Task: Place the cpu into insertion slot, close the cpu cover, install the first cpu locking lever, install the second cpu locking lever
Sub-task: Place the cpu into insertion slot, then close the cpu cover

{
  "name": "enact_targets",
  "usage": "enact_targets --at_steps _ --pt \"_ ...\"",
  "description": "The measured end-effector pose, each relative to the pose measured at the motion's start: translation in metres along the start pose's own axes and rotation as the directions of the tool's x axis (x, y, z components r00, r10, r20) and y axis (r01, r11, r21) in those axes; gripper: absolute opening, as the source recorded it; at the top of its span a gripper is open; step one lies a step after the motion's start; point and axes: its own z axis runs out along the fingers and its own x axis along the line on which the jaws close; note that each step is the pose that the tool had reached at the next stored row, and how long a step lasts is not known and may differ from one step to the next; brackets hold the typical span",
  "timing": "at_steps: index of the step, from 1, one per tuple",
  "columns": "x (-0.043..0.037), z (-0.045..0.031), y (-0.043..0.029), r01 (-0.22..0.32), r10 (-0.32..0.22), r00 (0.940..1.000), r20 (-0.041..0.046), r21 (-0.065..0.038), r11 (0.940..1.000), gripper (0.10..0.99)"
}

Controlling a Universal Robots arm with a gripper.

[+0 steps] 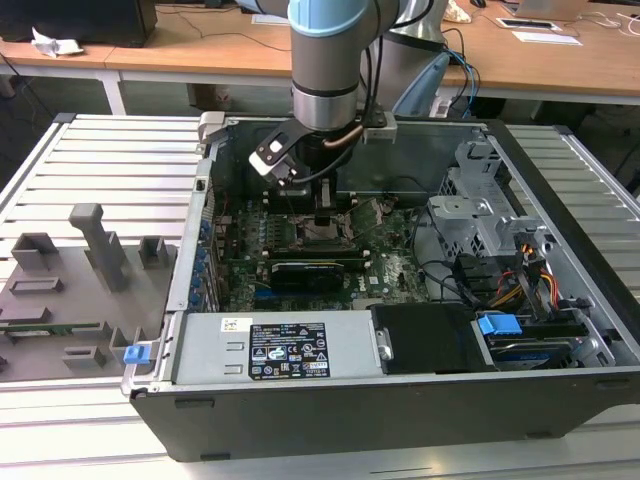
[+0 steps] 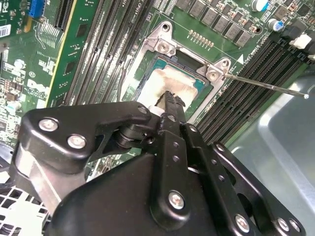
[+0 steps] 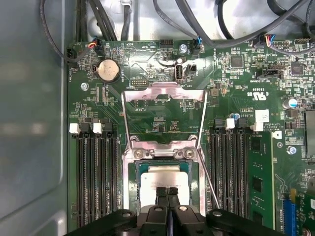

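Overall, the open steel computer case (image 1: 400,415) takes up most of the exterior view, and the green motherboard (image 1: 390,265) is laid flat on its floor at the frame's centre. Long black ribbed memory slots (image 3: 96,177) are seen on both sides of the socket. The cpu cover (image 3: 163,93), a thin bright metal frame with a large square window, is swung open, away from the socket. The insertion slot (image 3: 134,189), black with a silver rim, is occupied by the cpu (image 3: 165,177), whose dull beige top looks smeared and matt. The gripper (image 3: 168,192) is set over the chip's middle, its two black fingers brought together with nothing between them; contact with the chip is likely but cannot be confirmed. A thin wire locking lever (image 2: 268,86) is swung out beside the socket.

The placing step is judged almost complete. To do it well, the chip should be left flat and square within the rim, and only light, straight-down pressure should be applied, since the pin field beneath is easily bent.
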Motion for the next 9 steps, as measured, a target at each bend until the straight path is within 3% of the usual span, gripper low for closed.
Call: enact_targets --at_steps 9 --pt "0.0001 -0.0048 0.0003 0.000 0.000 1.0000 -0.0001 0.000 1.0000 0.106"
